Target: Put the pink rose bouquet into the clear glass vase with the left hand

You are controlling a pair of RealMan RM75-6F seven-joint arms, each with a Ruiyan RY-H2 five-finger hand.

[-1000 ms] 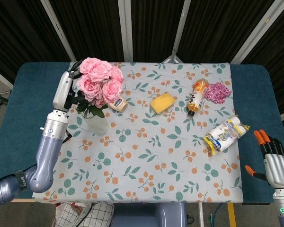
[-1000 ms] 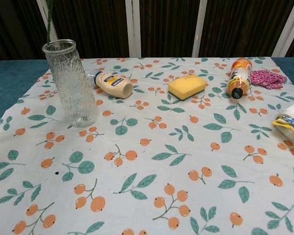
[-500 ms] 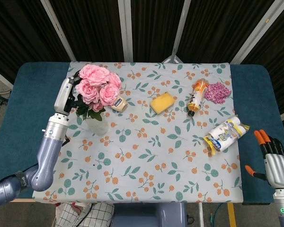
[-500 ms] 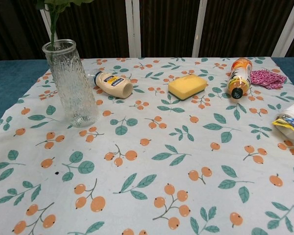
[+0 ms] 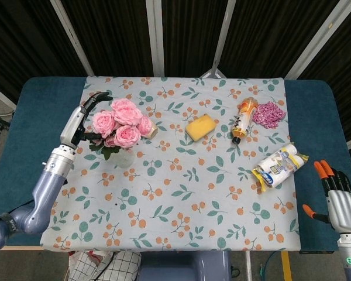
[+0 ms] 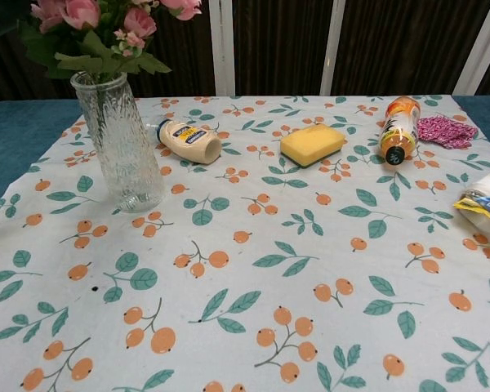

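The pink rose bouquet stands with its stems down inside the clear glass vase, which is upright at the table's left side. In the chest view the blooms and leaves sit just over the rim of the vase. My left hand is just left of the roses with its fingers spread and nothing in it; whether it still touches the leaves is unclear. My right hand hangs off the table's right edge, fingers apart and empty.
A mayonnaise bottle lies right of the vase. Further right lie a yellow sponge, an orange bottle, a pink mesh scrubber and a pack of white rolls.
The bouquet has sunk from above the vase down into it. My left hand has let go of the stems and moved down. The right hand has not moved.
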